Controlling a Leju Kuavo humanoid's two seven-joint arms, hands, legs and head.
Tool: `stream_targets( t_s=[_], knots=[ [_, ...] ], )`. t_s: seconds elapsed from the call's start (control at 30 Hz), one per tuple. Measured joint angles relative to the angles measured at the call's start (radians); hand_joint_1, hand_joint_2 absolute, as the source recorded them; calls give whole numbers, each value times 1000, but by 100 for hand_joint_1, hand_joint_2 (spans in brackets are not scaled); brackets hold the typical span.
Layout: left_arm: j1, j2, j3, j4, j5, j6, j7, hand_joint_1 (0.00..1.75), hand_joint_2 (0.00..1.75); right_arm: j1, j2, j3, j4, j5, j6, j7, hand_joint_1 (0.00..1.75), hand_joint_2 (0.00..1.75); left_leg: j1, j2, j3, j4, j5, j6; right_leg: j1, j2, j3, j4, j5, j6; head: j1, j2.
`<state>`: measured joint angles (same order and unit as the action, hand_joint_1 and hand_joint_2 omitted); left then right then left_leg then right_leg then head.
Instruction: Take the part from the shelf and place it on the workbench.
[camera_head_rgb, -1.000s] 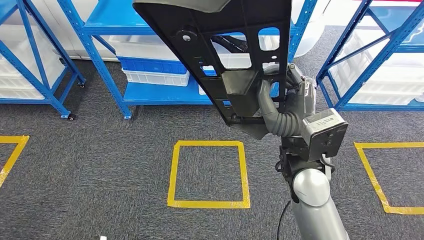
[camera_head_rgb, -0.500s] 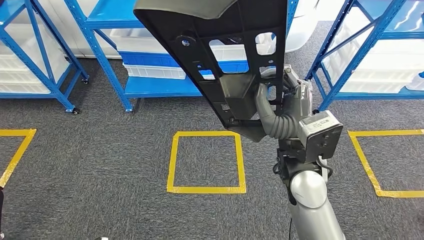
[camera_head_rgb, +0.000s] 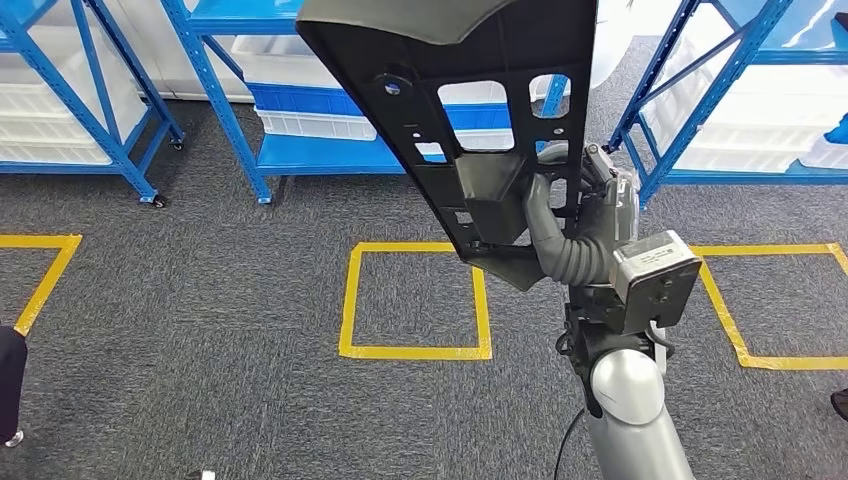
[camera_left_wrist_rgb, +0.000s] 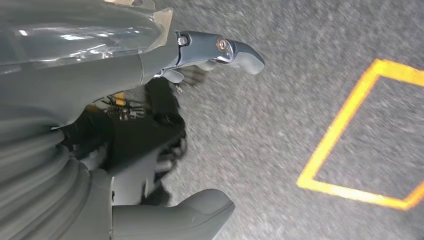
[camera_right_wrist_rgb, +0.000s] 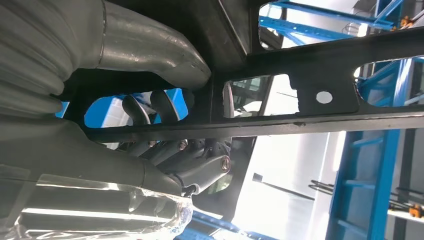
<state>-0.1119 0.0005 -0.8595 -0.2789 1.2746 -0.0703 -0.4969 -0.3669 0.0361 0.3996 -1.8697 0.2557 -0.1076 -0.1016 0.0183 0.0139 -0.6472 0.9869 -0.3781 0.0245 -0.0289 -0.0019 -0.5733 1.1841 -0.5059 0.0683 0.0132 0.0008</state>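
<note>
The right hand (camera_head_rgb: 560, 205) grips the black part (camera_head_rgb: 480, 120) at upper centre, above open carpet near the blue shelf (camera_head_rgb: 300, 150); the whole view has shifted, the left hand's fingers (camera_left_wrist_rgb: 235, 50) spread empty.

Grey carpet (camera_head_rgb: 200, 300) covers the floor, marked with a yellow tape square (camera_head_rgb: 415, 300) in the middle and parts of two more at the left (camera_head_rgb: 40, 275) and right (camera_head_rgb: 770, 300) edges. Behind stand blue metal racks (camera_head_rgb: 215, 95) holding white bins (camera_head_rgb: 315, 122). A dark shoe tip (camera_head_rgb: 838, 403) shows at the right edge.
</note>
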Motion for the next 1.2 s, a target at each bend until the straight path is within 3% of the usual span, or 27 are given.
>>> stream_targets(
  t_s=[0.07, 0.1, 0.17, 0.2, 0.23, 0.3, 0.33, 0.37, 0.4, 0.43, 0.5, 0.57, 0.6, 0.7, 0.77, 0.87, 0.93, 0.97, 1.03, 1.07, 1.13, 1.2],
  knots=[
    [-1, 0, 3, 8, -15, 21, 2, 0, 175, 5, -3, -4, -6, 3, 0, -5, 175, 175, -1, 0, -19, 9, 18, -14, 4, 3, 98, -149, -27, -7, 2, 0],
    [-2, 1, 4, 12, -27, 34, 3, 0, 175, 9, -4, -6, -8, 4, -1, -8, 175, 175, -2, -1, -24, 11, 28, -19, 9, 5, 120, -190, -44, -16, 2, 0],
    [-5, 1, 2, 20, -59, 58, 2, 0, 175, 16, -6, -10, -10, 5, -6, -14, 175, 175, 1, -2, -30, 12, 42, -28, 9, 5, 114, -201, -46, -35, 1, 0],
    [-7, 1, -1, 24, -77, 69, -1, 0, 175, 20, -7, -12, -9, 4, -9, -17, 175, 175, 4, -3, -36, 19, 31, -31, 7, 4, 106, -198, -39, -46, 0, 0],
    [-9, 1, -5, 26, -93, 76, -6, 0, 175, 22, -8, -13, -9, 4, -11, -19, 175, 175, 6, -4, -45, 41, -1, -34, 5, 3, 98, -197, -31, -60, -1, 0],
    [-14, 2, -11, 27, -111, 83, -16, 0, 175, 24, -8, -17, -9, 4, -13, -22, 175, 175, 8, -6, -73, 141, -103, -39, 8, 1, 80, -196, -11, -82, -3, 0],
    [-17, 2, -12, 27, -112, 82, -20, 0, 175, 25, -7, -18, -9, 5, -13, -23, 175, 175, 8, -7, -89, 209, -144, -40, 12, 0, 69, -195, 0, -88, -3, 0],
    [-18, 3, -11, 27, -111, 79, -23, 0, 175, 27, -7, -20, -9, 5, -13, -23, 175, 175, 8, -7, -99, 269, -161, -41, 15, 0, 59, -194, 10, -91, -3, 0],
    [-19, 4, -11, 28, -109, 76, -24, 0, 175, 29, -7, -21, -9, 5, -13, -23, 175, 175, 8, -7, -98, 303, -155, -40, 18, 0, 47, -194, 19, -91, -3, 0],
    [-19, 5, -10, 28, -107, 73, -25, 0, 175, 31, -7, -21, -9, 6, -13, -23, 175, 175, 8, -8, -81, 304, -133, -37, 20, 0, 38, -193, 27, -89, -3, 0],
    [-21, 7, -9, 28, -106, 71, -28, 0, 175, 31, -6, -21, -9, 7, -13, -22, 175, 175, 7, -10, 9, 192, -95, -27, 23, 2, 26, -192, 37, -84, -3, 0],
    [-24, 8, -7, 28, -110, 70, -31, 0, 175, 27, -4, -23, -9, 10, -13, -20, 175, 175, 2, -15, 93, 65, -96, -18, 26, 0, 20, -191, 45, -73, -2, 0],
    [-26, 9, -6, 28, -113, 70, -32, 0, 175, 25, -2, -24, -9, 11, -13, -19, 175, 175, -1, -16, 111, 33, -104, -15, 27, -1, 18, -191, 49, -68, -2, 0],
    [-30, 9, -4, 27, -124, 71, -34, 0, 175, 20, 0, -28, -9, 14, -13, -17, 175, 175, -5, -15, 113, 12, -104, -7, 29, -3, 8, -189, 57, -52, -3, 0],
    [-32, 9, -3, 27, -135, 72, -33, 0, 175, 18, 0, -36, -10, 15, -14, -17, 175, 175, -2, -11, 108, 0, -94, 5, 30, -2, -13, -160, 40, -47, -1, 0],
    [-39, 9, -3, 27, -145, 76, -30, 0, 175, 15, -2, -51, -10, 15, -17, -17, 175, 175, -3, -7, 90, -4, -76, 17, 25, 0, -88, 10, -47, -52, 3, 0],
    [-41, 9, -3, 27, -149, 78, -27, 0, 175, 16, -5, -59, -9, 15, -19, -17, 175, 175, -5, -6, 77, -4, -67, 17, 22, 0, -119, 99, -79, -45, 2, 0],
    [-42, 9, -3, 27, -150, 78, -26, 0, 175, 17, -7, -62, -9, 15, -19, -17, 175, 175, -5, -6, 73, -3, -63, 15, 21, 0, -105, 87, -72, -37, 3, 0],
    [-43, 9, -3, 27, -152, 78, -25, 0, 175, 17, -8, -66, -8, 15, -20, -17, 175, 175, -6, -6, 69, -2, -57, 10, 18, -1, -23, -49, -24, -23, 3, 0],
    [-45, 8, -3, 27, -153, 78, -25, 0, 175, 16, -9, -68, -8, 15, -21, -17, 175, 175, -8, -6, 67, -1, -55, 6, 18, -1, 17, -122, -5, -21, 3, 0],
    [-48, 10, -3, 27, -153, 78, -25, 0, 175, 15, -9, -70, -9, 15, -21, -17, 175, 175, -13, -6, 60, 4, -53, 4, 16, 0, 56, -202, 15, -30, 1, 0],
    [-49, 12, -3, 27, -153, 78, -24, 0, 175, 15, -9, -72, -8, 15, -23, -16, 175, 175, -14, -6, 52, 6, -48, 5, 16, 2, 54, -207, 19, -41, 1, 0]
  ],
)
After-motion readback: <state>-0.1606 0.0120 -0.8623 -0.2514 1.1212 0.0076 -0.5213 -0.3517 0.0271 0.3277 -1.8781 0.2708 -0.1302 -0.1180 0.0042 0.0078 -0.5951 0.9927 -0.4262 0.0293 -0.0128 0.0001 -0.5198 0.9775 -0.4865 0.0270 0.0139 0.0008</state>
